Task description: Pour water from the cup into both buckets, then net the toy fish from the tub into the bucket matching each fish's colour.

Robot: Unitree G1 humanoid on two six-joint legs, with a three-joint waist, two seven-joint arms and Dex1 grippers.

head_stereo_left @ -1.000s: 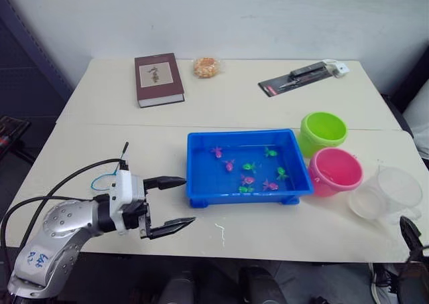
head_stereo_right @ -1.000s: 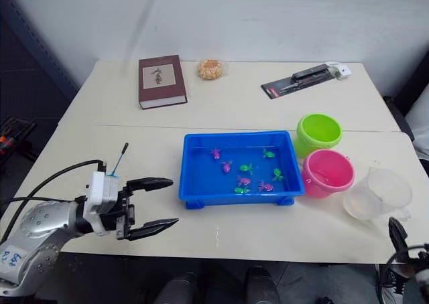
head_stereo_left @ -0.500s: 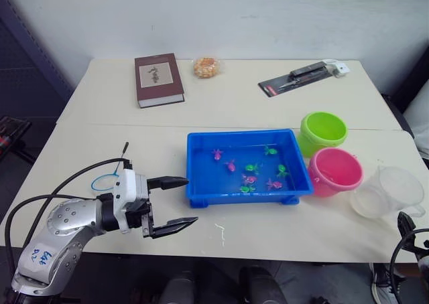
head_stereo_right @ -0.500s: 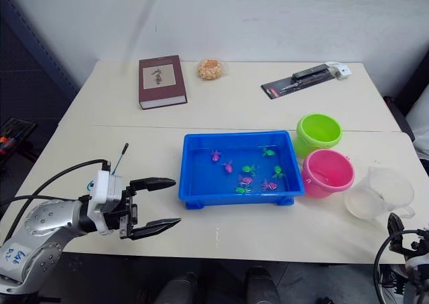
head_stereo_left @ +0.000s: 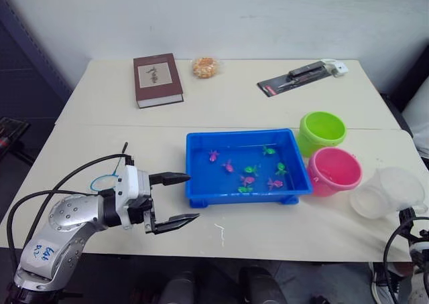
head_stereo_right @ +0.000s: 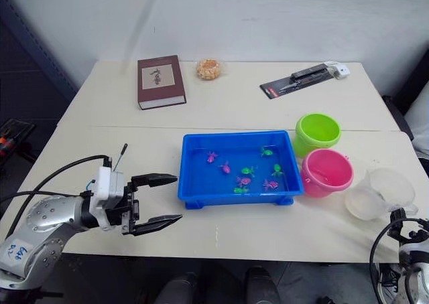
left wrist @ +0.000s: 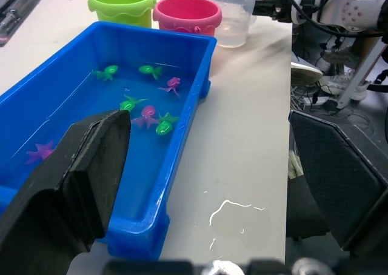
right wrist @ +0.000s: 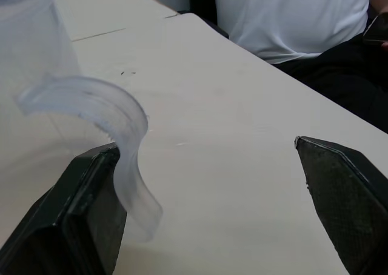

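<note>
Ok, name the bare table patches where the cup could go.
Bare: between the book and the tub, and the near edge in front of the tub. Crowded: the right side, where green bucket, pink bucket and cup cluster.

We observe even, soft overhead lighting; faint shadows under the tub (head_stereo_left: pixel 201 200); the cup handle (right wrist: pixel 115 135) appears blurred at close range.

On my feed, a dark red book (head_stereo_left: pixel 157 80) lies flat at the far left of the pale surface (head_stereo_left: pixel 234 106). Just beside it, toward the middle, I see a small orange snack in a clear wrapper (head_stereo_left: pixel 205 67). A black carded tool pack (head_stereo_left: pixel 298 77) lies at an angle far right. A person in a white shirt (right wrist: pixel 297 20) sits close beyond the surface's edge.
</note>
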